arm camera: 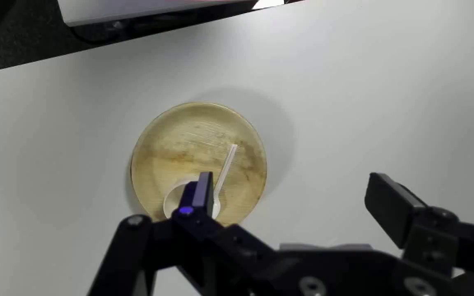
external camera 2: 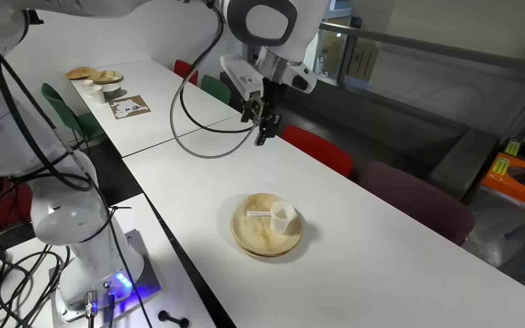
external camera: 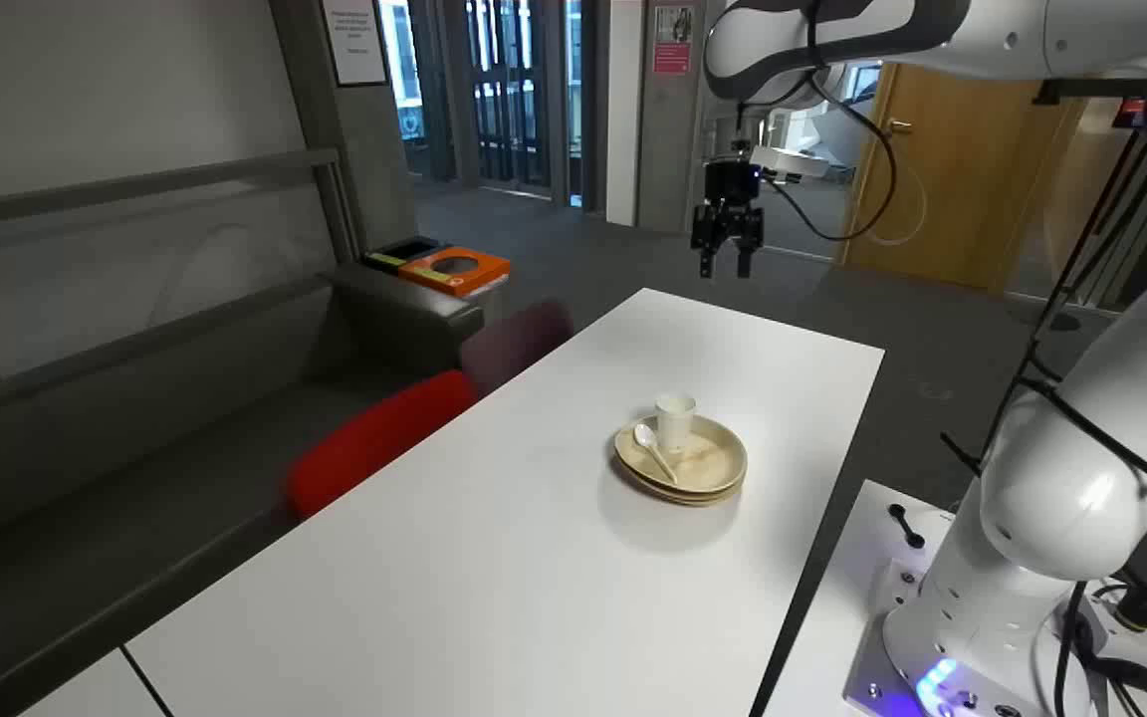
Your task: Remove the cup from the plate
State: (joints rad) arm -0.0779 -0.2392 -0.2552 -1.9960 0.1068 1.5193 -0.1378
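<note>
The cream-white cup (external camera: 675, 422) stands upright on the tan plate (external camera: 723, 464). In an exterior view the cup (external camera 2: 280, 219) is toward one side of the plate (external camera 2: 260, 240). The plate appears stacked on at least one similar plate. In the wrist view the cup (arm camera: 173, 200) is partly hidden behind the left finger, and the plate (arm camera: 179, 131) is left of centre. My gripper (external camera: 724, 269) is open and empty, high above the table and apart from the cup. It also shows in an exterior view (external camera 2: 268, 133) and the wrist view (arm camera: 290, 181), fingers wide apart.
A white spoon (external camera: 655, 454) lies on the plate beside the cup. The white table (external camera 2: 381, 273) carries the plate. More plates (external camera 2: 105, 76), cups (external camera 2: 97, 94) and a brown sheet (external camera 2: 129, 107) are on the table's far part. Red (external camera: 379, 438) and maroon (external camera 2: 413, 198) chairs stand along one edge.
</note>
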